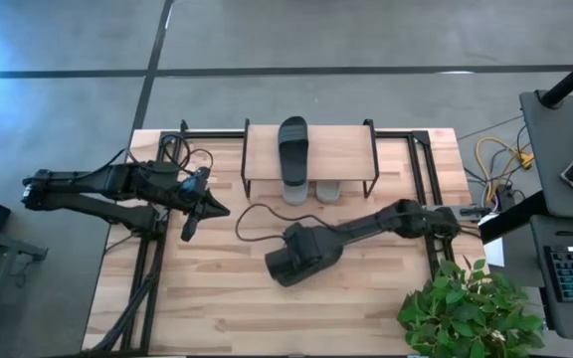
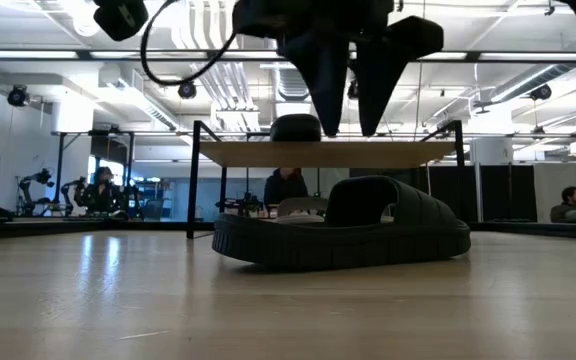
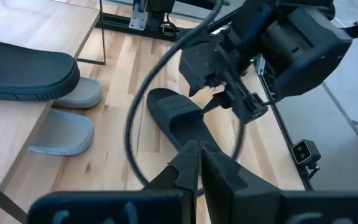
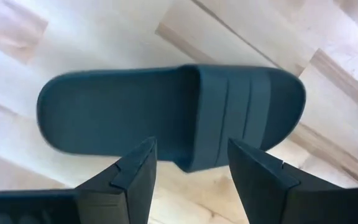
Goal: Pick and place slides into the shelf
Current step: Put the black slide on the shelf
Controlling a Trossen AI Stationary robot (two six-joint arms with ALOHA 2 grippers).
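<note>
A black slide lies flat on its sole on the table near the middle. My right gripper hangs open just above it, its fingers pointing down over the strap and clear of it. In the high view this gripper covers most of that slide. A second black slide rests on the shelf's top board. Two light grey slides lie on the table under the shelf, their ends sticking out at its near side. My left gripper waits shut at the table's left.
A black cable loops over the table between the two arms. Black frame rails run along the table's right and far sides. A potted plant stands at the near right corner. People sit in the room beyond.
</note>
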